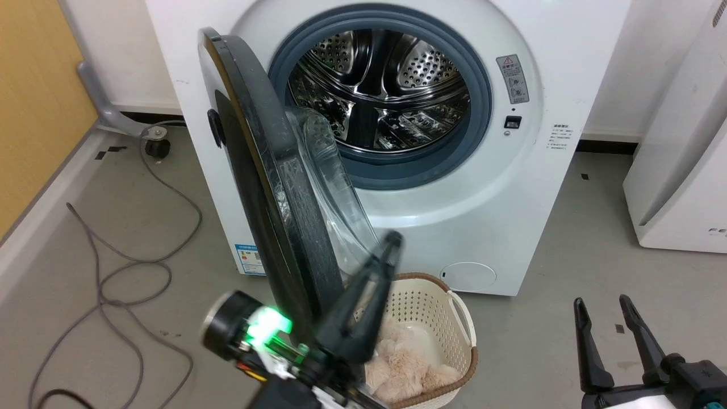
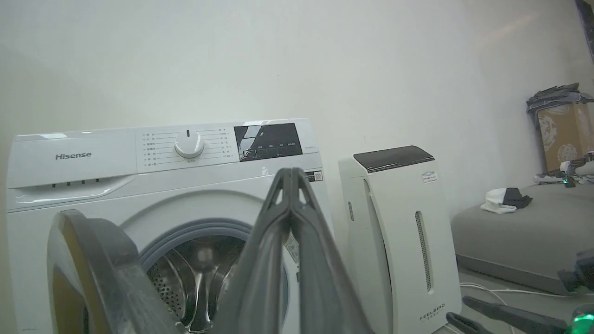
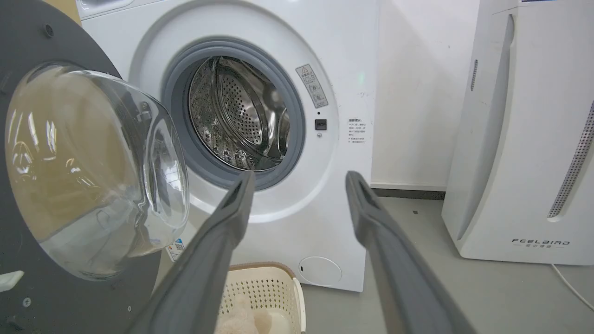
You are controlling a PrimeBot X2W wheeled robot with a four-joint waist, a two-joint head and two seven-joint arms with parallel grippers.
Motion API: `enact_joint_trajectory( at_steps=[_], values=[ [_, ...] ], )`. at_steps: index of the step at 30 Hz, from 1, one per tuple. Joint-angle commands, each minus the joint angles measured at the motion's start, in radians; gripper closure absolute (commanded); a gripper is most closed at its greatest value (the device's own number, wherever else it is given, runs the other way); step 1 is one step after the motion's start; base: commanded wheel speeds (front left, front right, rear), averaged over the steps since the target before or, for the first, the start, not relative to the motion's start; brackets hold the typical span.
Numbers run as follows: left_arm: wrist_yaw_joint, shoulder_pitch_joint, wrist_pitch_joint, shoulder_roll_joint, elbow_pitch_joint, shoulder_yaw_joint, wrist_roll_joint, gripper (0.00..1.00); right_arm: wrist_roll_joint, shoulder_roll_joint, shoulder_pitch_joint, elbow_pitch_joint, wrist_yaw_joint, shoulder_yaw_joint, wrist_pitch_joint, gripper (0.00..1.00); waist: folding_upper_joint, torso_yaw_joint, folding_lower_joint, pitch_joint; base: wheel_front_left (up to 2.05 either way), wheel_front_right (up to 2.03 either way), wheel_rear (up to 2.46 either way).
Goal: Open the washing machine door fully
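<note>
The white washing machine (image 1: pixel 483 187) has its steel drum (image 1: pixel 377 91) exposed. The washing machine door (image 1: pixel 267 182) stands swung out on its left hinge, nearly edge-on in the head view, its glass bowl (image 1: pixel 335 176) facing right. My left gripper (image 1: pixel 392 238) is shut on nothing, its tip by the bowl's lower edge on the door's inner side; whether it touches is unclear. In the left wrist view the left gripper (image 2: pixel 290 174) rises shut before the machine (image 2: pixel 139 185), with the door (image 2: pixel 93 264) at left. My right gripper (image 1: pixel 602 301) is open, low at the right; the right gripper (image 3: pixel 300 181) faces the machine's front.
A cream laundry basket (image 1: pixel 454 318) with plush items sits on the floor under the door. A white FEELBIRD appliance (image 1: pixel 681 170) stands at the right. Grey cables (image 1: pixel 113 267) trail over the floor at the left, beside a wooden panel (image 1: pixel 34 102) and a wheeled stand (image 1: pixel 153 142).
</note>
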Motion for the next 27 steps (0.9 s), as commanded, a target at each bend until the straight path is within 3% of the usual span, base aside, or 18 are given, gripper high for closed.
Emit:
enact_joint_trajectory(
  at_steps=[1, 15, 27],
  values=[
    [-0.005, 0.014, -0.005, 0.002, 0.006, -0.011, 0.006, 1.0, 0.0, 0.005, 0.009, -0.001, 0.001, 0.002, -0.004, 0.0, 0.0, 0.001, 0.0, 0.0, 0.0, 0.0, 0.0],
    [-0.031, 0.078, -0.005, 0.014, 0.114, -0.159, -0.005, 1.0, -0.007, 0.005, 0.001, -0.004, 0.001, 0.004, -0.004, 0.0, 0.0, 0.029, 0.0, 0.009, 0.0, 0.0, 0.0],
    [0.013, 0.141, -0.005, 0.044, 0.25, -0.12, -0.032, 1.0, -0.006, 0.005, -0.005, -0.001, 0.001, 0.002, -0.004, 0.0, 0.0, 0.039, 0.0, 0.023, 0.0, 0.0, 0.0]
  ],
)
